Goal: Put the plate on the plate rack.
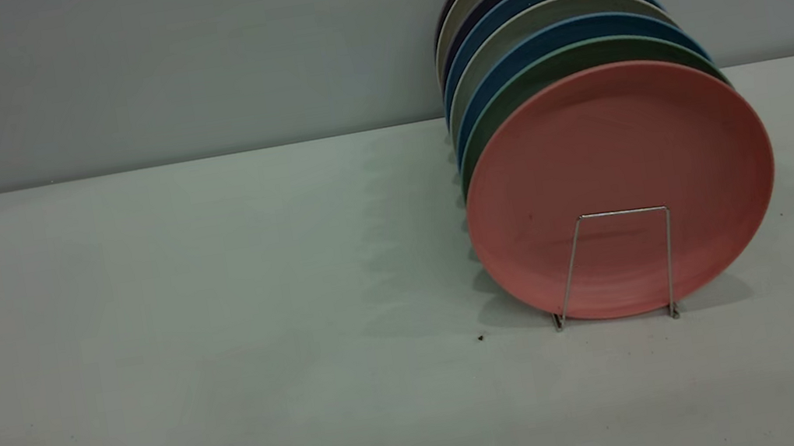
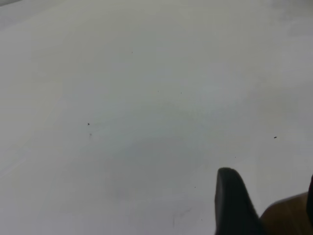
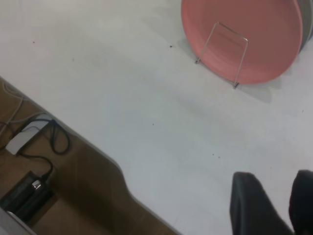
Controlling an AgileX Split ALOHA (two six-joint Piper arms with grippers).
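Observation:
The salmon-pink plate [image 1: 618, 174] stands upright on edge in the front slot of the wire plate rack [image 1: 620, 212]. The rack's front squared loop crosses the plate's lower face. The plate [image 3: 244, 34] and the rack loop [image 3: 232, 31] also show in the right wrist view, far from my right gripper [image 3: 276, 196], which is open and empty above bare table. My left gripper [image 2: 269, 196] is open and empty above bare table. One of its fingers [image 2: 230, 200] shows; the other is only just in view at the picture's edge. Neither gripper appears in the exterior view.
Behind the pink plate, a teal-green plate [image 1: 541, 79], blue plates [image 1: 536, 45] and several more fill the rack back to the wall. In the right wrist view the table's edge [image 3: 117, 171] drops to a brown surface with cables and a black box [image 3: 27, 198].

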